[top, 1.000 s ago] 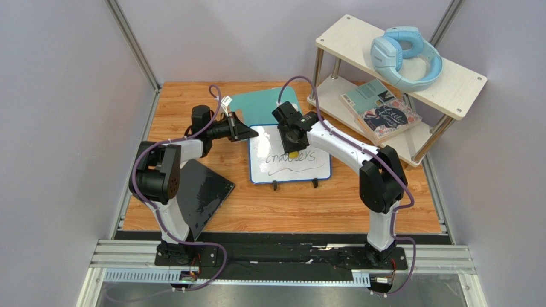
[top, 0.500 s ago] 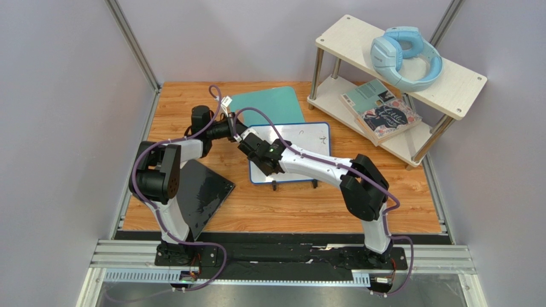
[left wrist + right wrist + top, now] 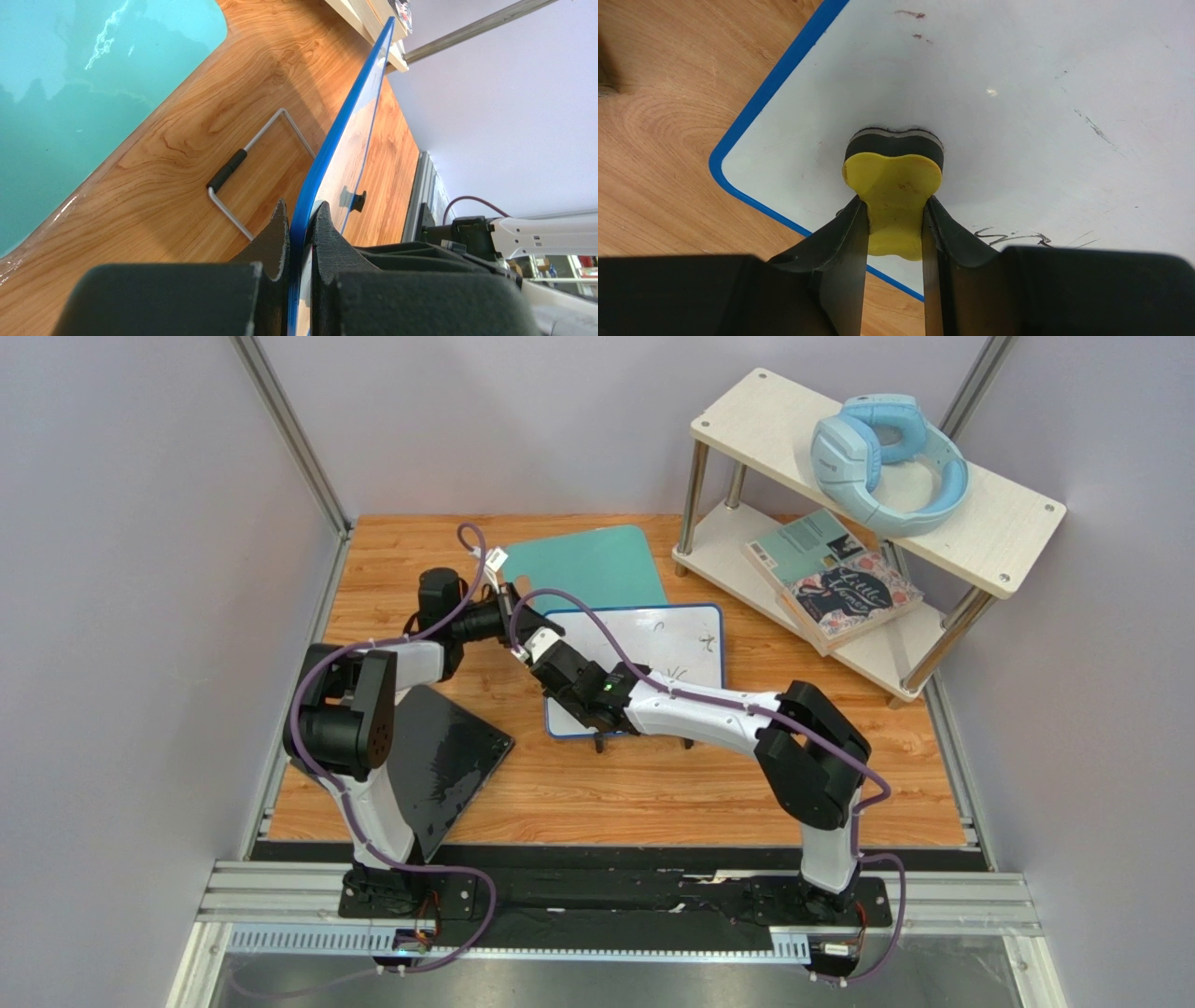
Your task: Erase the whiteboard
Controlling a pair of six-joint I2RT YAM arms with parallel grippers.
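The whiteboard [image 3: 671, 644], white with a thin blue frame, stands mid-table on two black feet. My left gripper [image 3: 525, 632] is shut on its left edge; in the left wrist view the fingers [image 3: 300, 225] clamp the blue frame [image 3: 345, 115]. My right gripper [image 3: 584, 695] is shut on a yellow eraser [image 3: 893, 183] with a black pad. The pad is pressed on the board [image 3: 1018, 98] near its lower left corner. A few thin dark strokes [image 3: 1011, 236] remain by the right finger and further right.
A teal mat [image 3: 582, 567] lies behind the board. A glossy black slab [image 3: 442, 763] lies front left. A two-tier shelf [image 3: 982, 511] at the back right holds blue headphones [image 3: 884, 455] and books [image 3: 835, 577]. The board's wire stand [image 3: 246, 164] rests on the wood.
My right gripper with the eraser swept from the board's middle to its lower left corner. Part of the big handwriting is still there, mostly hidden under my right arm. The left arm has not moved.
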